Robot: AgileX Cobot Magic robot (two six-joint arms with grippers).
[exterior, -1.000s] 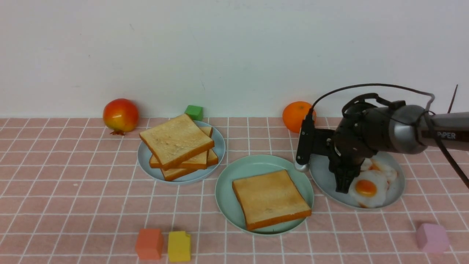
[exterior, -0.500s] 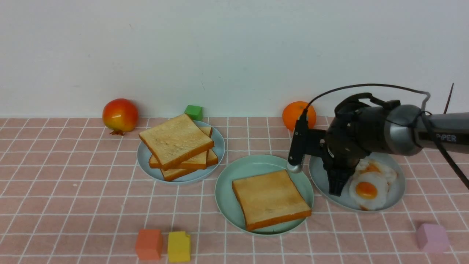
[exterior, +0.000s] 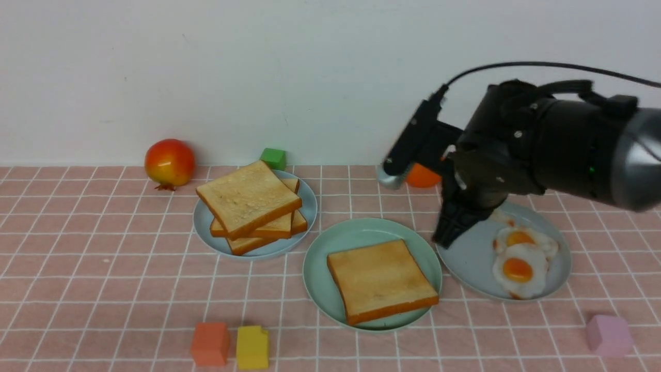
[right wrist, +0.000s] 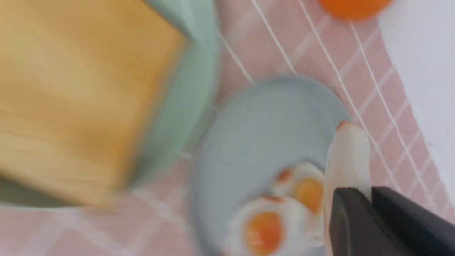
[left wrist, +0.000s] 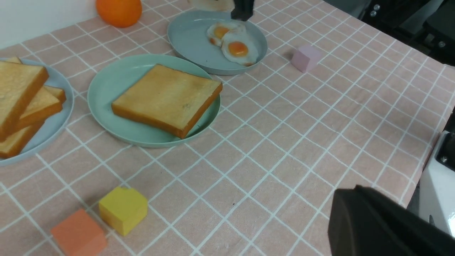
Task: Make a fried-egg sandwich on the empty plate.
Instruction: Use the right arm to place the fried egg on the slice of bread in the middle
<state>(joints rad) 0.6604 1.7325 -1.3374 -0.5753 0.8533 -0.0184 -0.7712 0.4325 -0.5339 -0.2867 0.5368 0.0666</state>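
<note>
We're looking at a plain white wall (exterior: 206, 77) at the back; a pink tablecloth (exterior: 103, 289) with white grid lines is catching soft, even light.

**Toast on mint plate, eggs alongside**

One toast (left wrist: 167, 97) lies flat on the mint plate (left wrist: 106, 81). Just beside it is a grey plate (left wrist: 188, 39) w/ two eggs (left wrist: 233, 44) touching each other. R gripper (left wrist: 242, 14) hangs dark over that plate's far rim, w/ a third egg (left wrist: 209, 3) against it, only its pale edge in frame. Orange (left wrist: 119, 10) sits beyond both plates, pink block (left wrist: 305, 58) near the eggs' plate. Toast pile (left wrist: 25, 96) lies on the mint plate's other side. Yellow block (left wrist: 122, 209) & orange block (left wrist: 79, 234) sit side by side on checked cloth (left wrist: 284, 142). L gripper (left wrist: 373, 224) looms dark close to lens
</note>
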